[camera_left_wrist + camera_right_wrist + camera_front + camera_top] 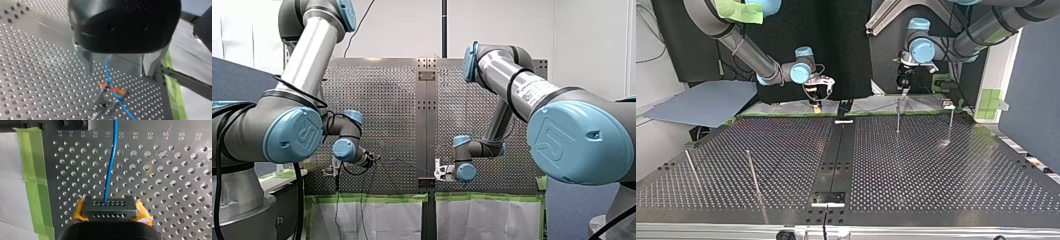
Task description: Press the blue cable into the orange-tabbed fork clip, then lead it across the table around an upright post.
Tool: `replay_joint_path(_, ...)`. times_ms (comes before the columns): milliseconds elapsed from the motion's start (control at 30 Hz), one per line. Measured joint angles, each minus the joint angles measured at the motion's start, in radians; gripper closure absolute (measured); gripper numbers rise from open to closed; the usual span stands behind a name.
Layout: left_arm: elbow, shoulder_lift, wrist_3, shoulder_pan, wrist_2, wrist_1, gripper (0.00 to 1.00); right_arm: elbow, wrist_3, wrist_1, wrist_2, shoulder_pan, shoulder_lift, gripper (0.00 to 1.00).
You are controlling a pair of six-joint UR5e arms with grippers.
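Observation:
The blue cable [108,72] runs down between my left gripper's [118,73] two metal fingers [88,63], which stand open and apart from it. Just ahead of them it lies in the orange-tabbed fork clip [111,88] on its metal stem. My right gripper [110,203], with yellow pads [79,211], is shut on the blue cable [111,165], which leads straight ahead over the perforated plate. In the top view my right gripper [817,104] hangs at the far middle and my left gripper [903,91] to its right, above an upright post [898,116].
A second post [951,122] stands right of the first, and two more posts [752,172] lean at the top view's near left. Green tape [33,170] marks the table's far edge. A black rail [836,155] runs down the table's middle.

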Motion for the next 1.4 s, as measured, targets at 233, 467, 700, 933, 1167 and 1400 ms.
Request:
replay_joint_path(233,0.000,-0.014,-0.004,-0.002,-0.014,0.035,0.00,0.000,0.000,0.002,0.000,0.000,0.000,1.00)
replay_joint_path(467,0.000,-0.014,-0.002,-0.003,-0.016,0.057,0.00,-0.001,0.000,0.002,0.000,-0.002,0.000,1.00)
replay_joint_path(700,0.000,-0.015,-0.004,-0.004,-0.016,0.055,0.00,0.000,0.000,0.003,0.000,-0.004,0.000,1.00)
replay_joint_path(933,0.000,-0.015,-0.008,-0.004,-0.016,0.047,0.00,-0.001,0.001,0.004,-0.001,-0.003,0.000,1.00)
replay_joint_path(1167,0.000,-0.014,-0.001,-0.005,-0.005,0.042,0.00,-0.001,0.001,0.004,-0.002,-0.002,0.001,1.00)
replay_joint_path(1400,0.000,-0.014,0.047,-0.016,0.048,0.031,0.00,-0.001,0.003,0.003,-0.002,-0.001,0.000,1.00)
